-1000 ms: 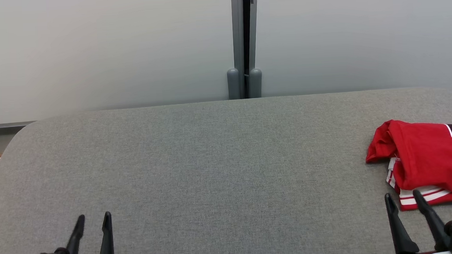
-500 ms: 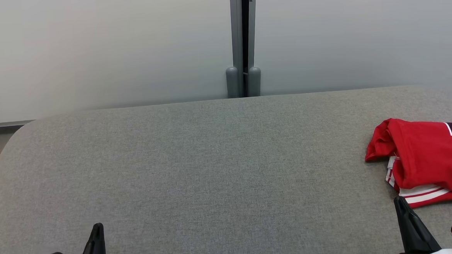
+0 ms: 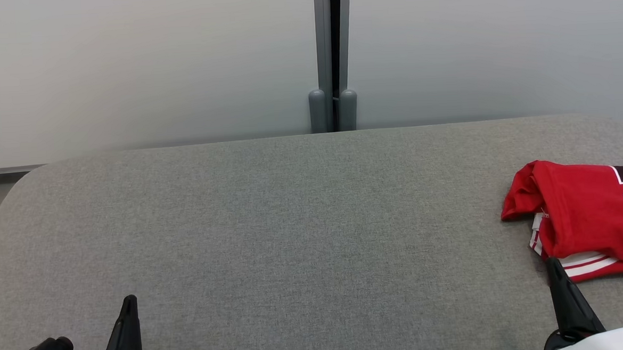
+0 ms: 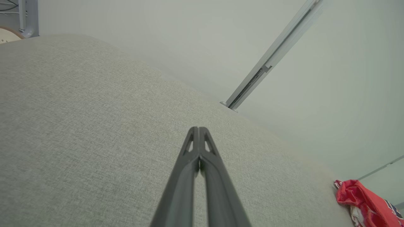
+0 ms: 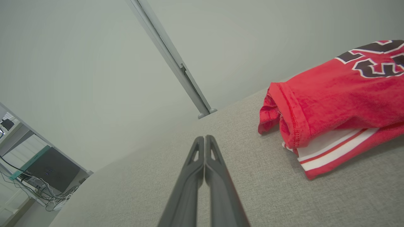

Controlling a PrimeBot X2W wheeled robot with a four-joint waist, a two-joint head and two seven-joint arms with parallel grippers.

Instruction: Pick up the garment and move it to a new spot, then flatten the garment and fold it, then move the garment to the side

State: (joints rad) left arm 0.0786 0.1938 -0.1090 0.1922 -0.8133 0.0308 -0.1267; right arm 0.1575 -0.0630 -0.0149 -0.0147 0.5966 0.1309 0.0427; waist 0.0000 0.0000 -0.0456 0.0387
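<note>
My left gripper point(image 3: 129, 303) sits at the lower left of the head view with its two dark fingers pressed together into one narrow blade, holding nothing. The left wrist view shows the same: my left gripper point(image 4: 199, 130) is closed tip to tip above bare grey cloth. My right gripper point(image 3: 552, 265) is at the lower right, also drawn fully together and empty. In the right wrist view the right gripper point(image 5: 204, 138) points past the left side of the garment point(image 5: 331, 91), with a strip of grey fabric between us, so I am near it but not touching. The garment point(image 3: 585, 214) is a red jersey with black-and-white numerals, lying bunched and folded over itself at the far right of the padded grey table point(image 3: 293, 224). White striped trim shows under its near edge, and the picture's edge cuts off its right part. From my left wrist the garment point(image 4: 359, 198) is a small red heap well away across the table. Behind the table stand pale wall panels joined by a grey post point(image 3: 330, 56). A desk with cables point(image 5: 41, 171) shows at the lower left of the right wrist view.
</note>
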